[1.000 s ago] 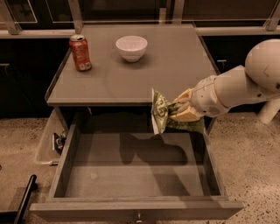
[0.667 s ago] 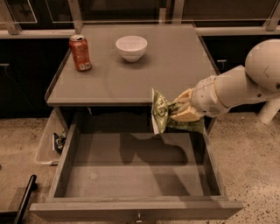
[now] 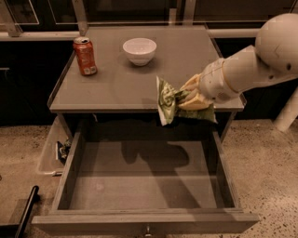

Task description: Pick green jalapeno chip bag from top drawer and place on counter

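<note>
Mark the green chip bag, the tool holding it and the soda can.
green jalapeno chip bag (image 3: 165, 103): camera view, on its crinkled green face.
tool (image 3: 183, 99): camera view, midway between its fingertips, shut on the bag at the front edge of the counter (image 3: 125, 88).
soda can (image 3: 85, 56): camera view, on its orange-red side wall.

A speckled sandy floor (image 3: 270, 158) surrounds a grey cabinet, its counter (image 3: 116, 88) above the pulled-out top drawer (image 3: 139, 186). Behind it stands dark furniture with glass panes in pale frames (image 3: 79, 14). A clear plastic bin (image 3: 46, 155) sits on the floor at the cabinet's left, a black bar (image 3: 25, 211) nearby. The light is dim and warm. The gripper (image 3: 184, 98) hangs at the counter's front edge, clamped on the green jalapeno chip bag (image 3: 166, 100).
</note>
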Controlling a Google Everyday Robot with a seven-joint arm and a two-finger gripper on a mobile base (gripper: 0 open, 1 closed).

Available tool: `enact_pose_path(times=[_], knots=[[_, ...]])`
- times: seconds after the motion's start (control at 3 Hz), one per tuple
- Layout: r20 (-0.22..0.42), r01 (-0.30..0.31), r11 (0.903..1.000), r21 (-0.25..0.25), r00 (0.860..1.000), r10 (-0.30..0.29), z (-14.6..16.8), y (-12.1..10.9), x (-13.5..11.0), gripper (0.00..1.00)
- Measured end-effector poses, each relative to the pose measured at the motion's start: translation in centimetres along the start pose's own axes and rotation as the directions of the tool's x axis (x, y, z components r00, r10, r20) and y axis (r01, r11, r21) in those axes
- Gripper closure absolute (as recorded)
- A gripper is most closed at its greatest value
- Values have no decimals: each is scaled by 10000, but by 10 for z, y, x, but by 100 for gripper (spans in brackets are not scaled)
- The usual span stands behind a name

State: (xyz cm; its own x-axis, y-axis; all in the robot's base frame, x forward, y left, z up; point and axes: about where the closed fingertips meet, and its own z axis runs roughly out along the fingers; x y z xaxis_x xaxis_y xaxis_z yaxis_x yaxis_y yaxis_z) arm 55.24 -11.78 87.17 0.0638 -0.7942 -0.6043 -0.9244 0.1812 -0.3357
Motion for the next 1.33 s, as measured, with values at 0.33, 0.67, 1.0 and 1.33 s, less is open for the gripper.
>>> enact_pose_path(times=[0.33,0.67,1.0,1.33], knots=[[193,595,9978,303,9980,-601,-7,-47,-18,100],[569,963,9925,751,9933,-1007,-11,-94,-31,100],[1159,783,9899,1180,9890,-921,-2,-125,-26,100],[1490,264,9901,1381,9877,-471,8,-139,-13,100]])
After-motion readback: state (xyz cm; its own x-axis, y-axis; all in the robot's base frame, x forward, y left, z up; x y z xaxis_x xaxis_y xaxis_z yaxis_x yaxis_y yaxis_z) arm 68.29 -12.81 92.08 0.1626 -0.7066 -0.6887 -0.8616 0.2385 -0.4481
